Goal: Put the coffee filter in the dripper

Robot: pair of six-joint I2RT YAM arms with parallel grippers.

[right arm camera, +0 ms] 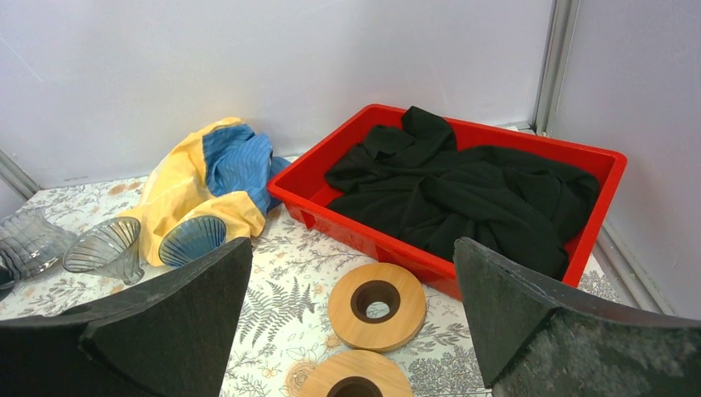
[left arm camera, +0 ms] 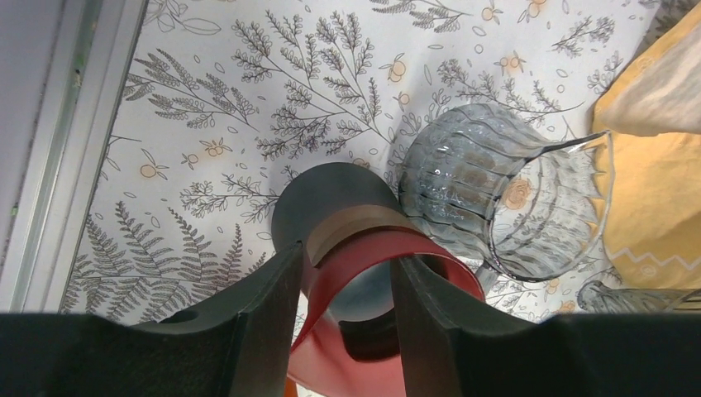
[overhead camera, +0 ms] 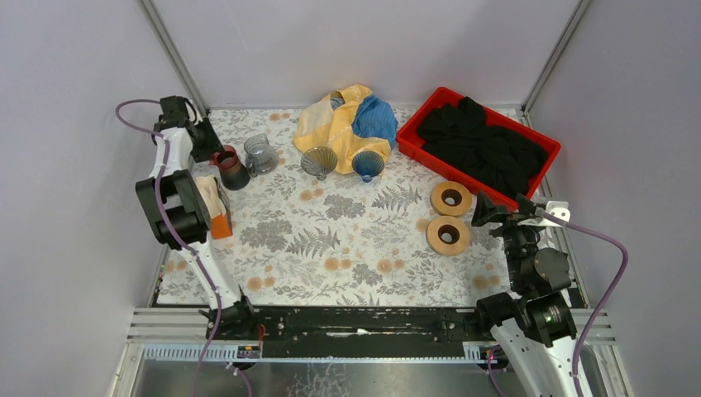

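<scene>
Elbow raised, the left arm [overhead camera: 178, 207] reaches along the bench's [overhead camera: 347, 248] left edge, its gripper [left arm camera: 347, 258] half spread astride the rim of the red-and-dark pitcher [left arm camera: 388, 246]; whether it pinches, I cannot tell. Paper filters [overhead camera: 210, 197] stand in an orange holder [overhead camera: 221, 225] nearby.

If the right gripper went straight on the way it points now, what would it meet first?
Probably the nearer wooden ring, lying low between the open fingers of the right gripper. The second wooden ring and the red tray are beyond it. Its height is unclear, so it might pass above.
</scene>
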